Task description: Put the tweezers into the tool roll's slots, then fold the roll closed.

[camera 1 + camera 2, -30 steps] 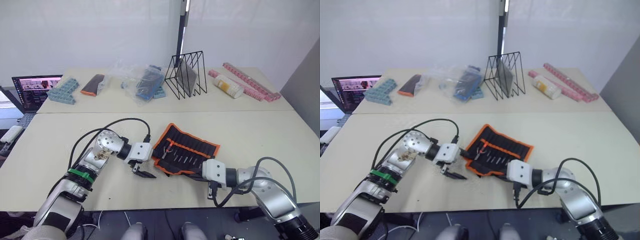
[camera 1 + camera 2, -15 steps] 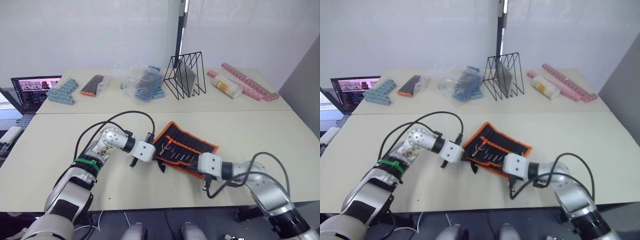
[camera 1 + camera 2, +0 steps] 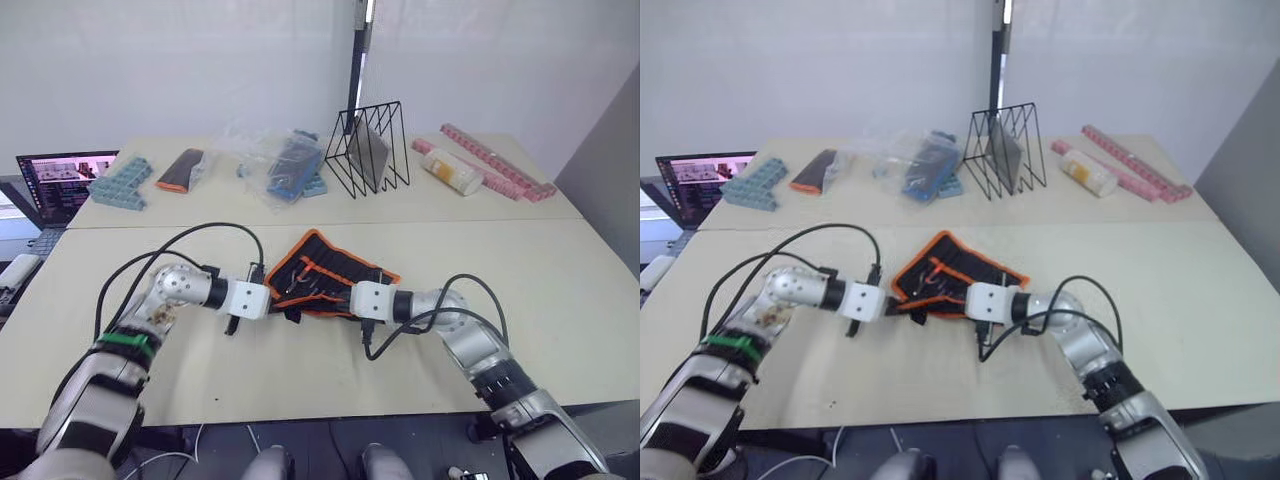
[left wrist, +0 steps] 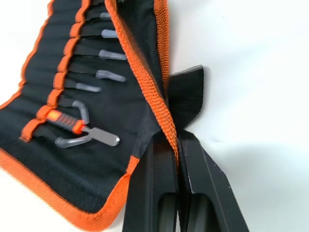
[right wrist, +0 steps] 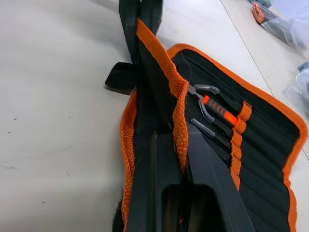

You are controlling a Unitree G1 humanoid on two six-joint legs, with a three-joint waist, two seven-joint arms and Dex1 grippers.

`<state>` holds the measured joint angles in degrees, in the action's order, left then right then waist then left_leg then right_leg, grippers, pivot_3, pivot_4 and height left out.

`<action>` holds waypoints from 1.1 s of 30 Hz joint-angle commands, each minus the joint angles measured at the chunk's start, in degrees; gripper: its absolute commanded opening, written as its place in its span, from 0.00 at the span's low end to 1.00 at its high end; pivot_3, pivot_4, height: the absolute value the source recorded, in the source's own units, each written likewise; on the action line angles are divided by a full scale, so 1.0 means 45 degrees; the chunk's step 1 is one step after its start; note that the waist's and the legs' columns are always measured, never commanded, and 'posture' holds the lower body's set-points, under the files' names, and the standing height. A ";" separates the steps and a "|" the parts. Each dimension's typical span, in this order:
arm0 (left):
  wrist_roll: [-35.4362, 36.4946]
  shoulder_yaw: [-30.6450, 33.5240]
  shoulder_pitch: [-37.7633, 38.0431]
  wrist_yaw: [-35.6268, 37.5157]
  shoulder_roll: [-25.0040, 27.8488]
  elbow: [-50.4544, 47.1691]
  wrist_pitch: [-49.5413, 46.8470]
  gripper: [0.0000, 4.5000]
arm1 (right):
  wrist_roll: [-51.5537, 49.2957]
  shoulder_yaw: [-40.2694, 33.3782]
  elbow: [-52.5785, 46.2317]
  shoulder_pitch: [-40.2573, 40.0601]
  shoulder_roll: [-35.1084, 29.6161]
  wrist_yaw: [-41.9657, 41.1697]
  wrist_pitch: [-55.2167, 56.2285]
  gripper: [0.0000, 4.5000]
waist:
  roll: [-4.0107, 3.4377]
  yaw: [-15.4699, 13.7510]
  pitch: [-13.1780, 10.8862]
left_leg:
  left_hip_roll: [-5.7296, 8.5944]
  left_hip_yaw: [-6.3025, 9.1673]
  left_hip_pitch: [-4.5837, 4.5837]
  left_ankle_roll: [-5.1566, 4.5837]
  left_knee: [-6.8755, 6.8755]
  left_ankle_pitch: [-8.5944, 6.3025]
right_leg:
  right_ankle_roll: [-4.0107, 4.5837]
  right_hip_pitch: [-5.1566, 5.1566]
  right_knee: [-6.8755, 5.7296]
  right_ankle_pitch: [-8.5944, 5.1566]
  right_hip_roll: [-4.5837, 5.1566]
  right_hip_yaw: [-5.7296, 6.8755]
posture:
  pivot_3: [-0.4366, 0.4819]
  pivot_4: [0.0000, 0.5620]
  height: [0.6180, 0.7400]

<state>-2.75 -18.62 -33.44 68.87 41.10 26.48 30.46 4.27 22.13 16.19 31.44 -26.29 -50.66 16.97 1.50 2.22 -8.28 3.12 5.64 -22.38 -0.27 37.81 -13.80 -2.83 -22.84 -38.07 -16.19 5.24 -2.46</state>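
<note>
Tool roll [image 3: 325, 275] lies near the middle of the front table [image 3: 560, 300], partly folded, its near orange edge lifted off the surface and drawn up between the two grippers. Left gripper [image 4: 177, 140] is clamped on that orange edge, both black fingers [image 4: 154, 193] pressed flat against the fabric with the edging pinched between them; a short black strap tab [image 4: 188, 92] sticks out just beyond the fingertips. Right gripper [image 5: 171, 133] is likewise closed on the same raised edge from the opposite end, fingers [image 5: 212, 179] tight on the orange binding. Tweezers [image 4: 89, 87] sit in the slots [image 4: 63, 79] along the orange middle stripe, their pale capped tips showing in a row inside the open part of the roll. An orange-handled tool [image 4: 72, 123] with a flat metal blade also lies in the roll, beside the last tweezer. On the rear table stand a black wire rack [image 3: 368, 148], clear plastic bags [image 3: 275, 165] holding blue items, a small dark pouch [image 3: 182, 170] with one orange end, a stack of teal blocks [image 3: 120, 182], a pale bottle [image 3: 455, 172] lying on its side and a strip of pink pieces [image 3: 500, 165]. A laptop [image 3: 55, 180] with a lit screen sits off the table's left end.
</note>
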 commanded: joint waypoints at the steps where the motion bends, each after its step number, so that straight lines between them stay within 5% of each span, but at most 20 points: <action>1: 0.0958 0.0627 0.1644 0.0460 0.0923 -0.2555 -0.2326 0.01 | -0.0343 -0.0497 0.0064 -0.0148 -0.0539 -0.0574 0.0324 0.00 | -0.0003 0.0044 -0.0001 | -0.0003 -0.0001 -0.0004 -0.0002 -0.0003 -0.0002 | 0.0000 -0.0011 0.0000 0.0000 0.0001 -0.0003 | 0.48 0.27 1.00; 6: 0.2183 0.0800 0.3162 0.0356 0.1195 -0.6242 -0.5431 0.01 | -0.1043 -0.0536 -0.1270 -0.1055 -0.1160 -0.1797 -0.0259 0.00 | -0.0020 -0.0010 -0.0012 | -0.0007 0.0000 -0.0020 -0.0005 -0.0003 -0.0004 | 0.0000 -0.0029 -0.0004 0.0000 0.0002 -0.0005 | 0.48 0.27 1.00; 14: 0.3599 0.0988 0.3186 0.0716 0.1168 -0.7496 -0.9016 0.01 | -0.1929 -0.0792 -0.3541 -0.2639 -0.2288 -0.2470 -0.2006 0.00 | -0.0036 -0.0106 -0.0022 | -0.0002 -0.0001 -0.0002 -0.0019 -0.0002 -0.0013 | 0.0001 0.0005 -0.0004 0.0001 0.0003 0.0002 | 0.48 0.27 1.00; 33: 0.2752 0.0635 0.0369 -0.1200 -0.0504 -0.5356 -1.2452 0.01 | -0.1170 -0.0616 -0.1818 -0.0767 -0.1191 -0.1079 -0.3857 0.00 | -0.0035 -0.0268 -0.0024 | 0.0011 -0.0004 -0.0002 -0.0018 0.0008 -0.0012 | 0.0002 0.0005 -0.0004 0.0001 0.0007 0.0002 | 0.48 0.27 1.00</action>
<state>10.29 -17.15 -30.85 64.88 38.46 2.53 -24.52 -2.16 20.63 6.48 27.14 -31.45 -56.41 -0.26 1.34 1.01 -8.39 3.17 5.63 -22.39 -0.35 37.84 -13.85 -2.83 -22.83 -38.09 -16.18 5.26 -2.45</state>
